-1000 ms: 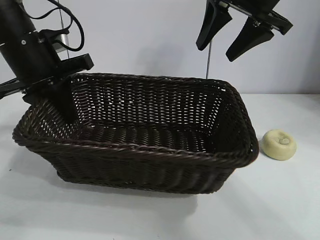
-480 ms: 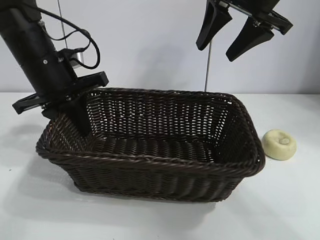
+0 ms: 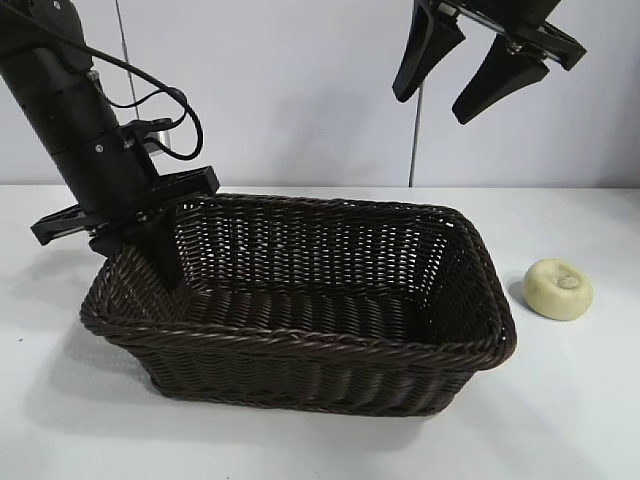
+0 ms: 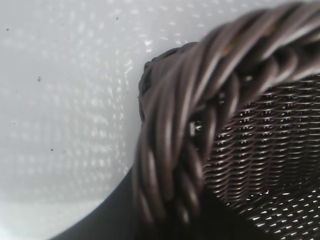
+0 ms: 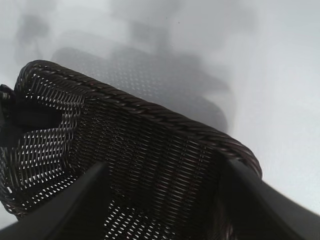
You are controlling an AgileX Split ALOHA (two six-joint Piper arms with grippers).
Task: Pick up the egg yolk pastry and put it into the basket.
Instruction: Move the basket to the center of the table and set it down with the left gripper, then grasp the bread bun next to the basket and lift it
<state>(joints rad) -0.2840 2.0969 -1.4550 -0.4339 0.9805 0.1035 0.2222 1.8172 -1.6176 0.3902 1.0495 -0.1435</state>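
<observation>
A dark-brown woven wicker basket point(image 3: 300, 300) sits on the white table point(image 3: 580, 400), its long axis running across the scene from left to right and its open mouth facing up, the near right corner swung slightly toward the viewer. The left gripper point(image 3: 150, 250) reaches steeply down at the basket's left end, its fingers nearly closed and pinched on the braided rim there, one dark finger inside the wall; the left wrist camera shows that thick braided rim point(image 4: 200, 130) filling the frame right at the fingers. The egg yolk pastry point(image 3: 558, 289), a small pale-yellow domed bun, rests flat on the table just beside the basket's right end, apart from it, with its dimpled button facing up. The right gripper point(image 3: 470, 75) hangs high above the basket's right half, well clear of both pastry and basket, its two black fingers point(image 3: 425, 50) spread wide and holding nothing. From the right wrist camera the basket point(image 5: 140, 150) lies below between those parted fingers.
</observation>
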